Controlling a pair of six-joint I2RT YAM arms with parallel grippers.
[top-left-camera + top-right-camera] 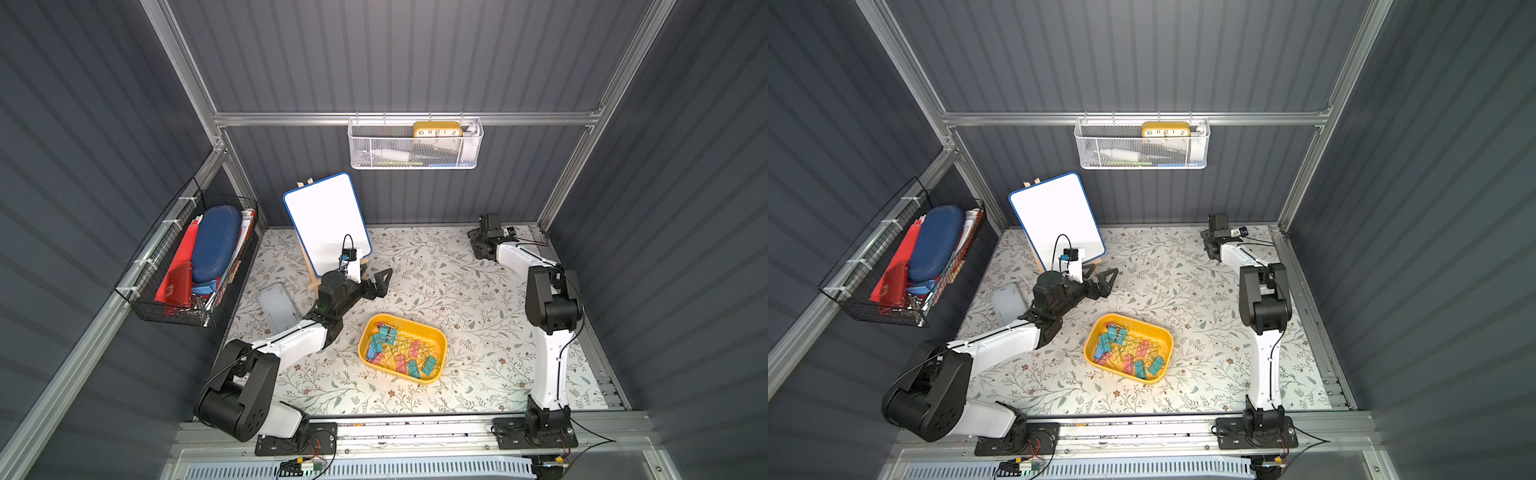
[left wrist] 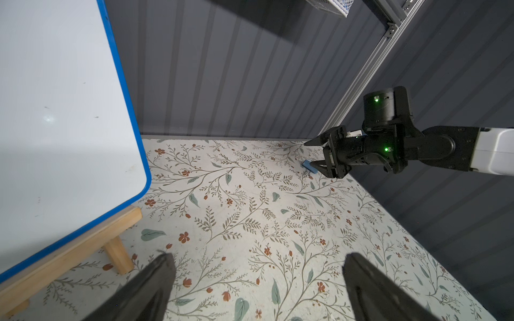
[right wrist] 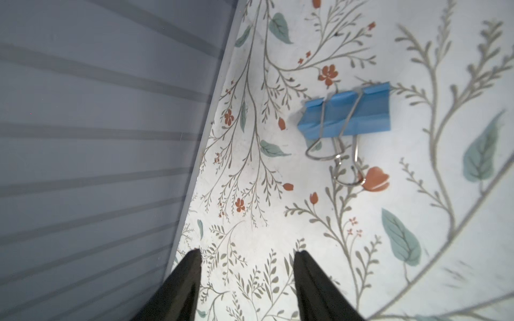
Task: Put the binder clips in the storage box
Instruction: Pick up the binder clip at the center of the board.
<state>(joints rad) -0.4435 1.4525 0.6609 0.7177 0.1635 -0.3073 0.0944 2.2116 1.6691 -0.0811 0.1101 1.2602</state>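
The yellow storage box (image 1: 441,333) (image 1: 1168,332) sits near the middle of the floral table. Several teal, pink, blue and yellow binder clips (image 1: 400,353) (image 1: 1128,352) lie inside it. One blue binder clip (image 3: 345,114) (image 2: 309,166) lies flat on the table in the far right corner, wire handles toward me. My right gripper (image 3: 249,253) (image 2: 308,152) (image 1: 478,246) hovers low there, open and empty, its tips short of the clip and offset toward the wall. My left gripper (image 2: 257,259) (image 1: 380,284) (image 1: 1106,282) is wide open and empty over bare table beside the whiteboard.
A blue-framed whiteboard (image 1: 326,222) stands on a wooden easel at the back left, next to my left arm. A grey flat lid (image 1: 278,307) lies by the left wall. A black wire basket (image 1: 195,266) and a white mesh basket (image 1: 415,145) hang on the walls. The back wall (image 3: 97,139) is close beside my right gripper.
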